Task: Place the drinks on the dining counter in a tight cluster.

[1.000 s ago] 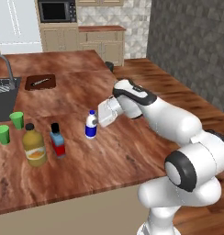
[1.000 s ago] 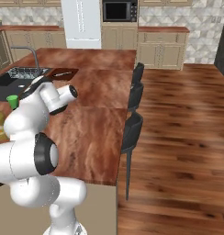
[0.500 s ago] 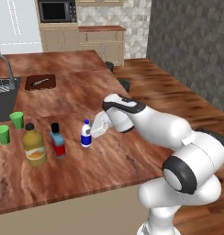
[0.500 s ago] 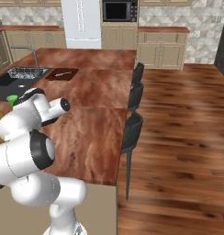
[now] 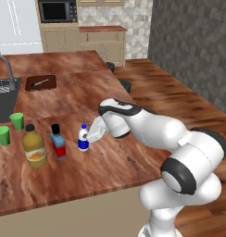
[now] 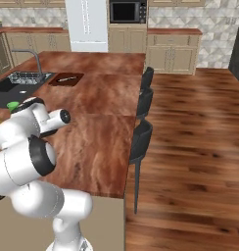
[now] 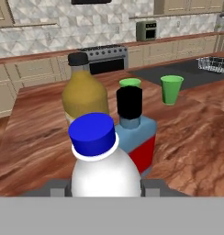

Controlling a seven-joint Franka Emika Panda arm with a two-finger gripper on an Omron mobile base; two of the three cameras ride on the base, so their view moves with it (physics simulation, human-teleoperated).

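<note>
On the dining counter (image 5: 110,166) stand the three drinks in a row near its front left. My gripper (image 5: 89,135) is shut on the tiny white bottle (image 5: 83,139) with the blue cap, which is upright at the counter top. Just left of it is the squat blue flask (image 5: 58,142), a small gap apart. The tall amber bottle (image 5: 34,148) stands left of the flask. From the hand view, the white bottle (image 7: 104,160) sits between my fingertips (image 7: 153,186), with the blue flask (image 7: 137,133) and amber bottle (image 7: 85,94) close behind it.
Two green cups (image 5: 16,120) (image 5: 2,135) stand left of the amber bottle, near the dark sink (image 5: 1,95) and faucet (image 5: 6,67). A cutting board (image 5: 40,82) lies farther back. Dark stools (image 6: 141,137) line the counter's right edge (image 6: 133,122).
My gripper has carried the white bottle down and to the left, toward the blue flask, and it now stands close beside it. The flask and amber bottle have not moved.
</note>
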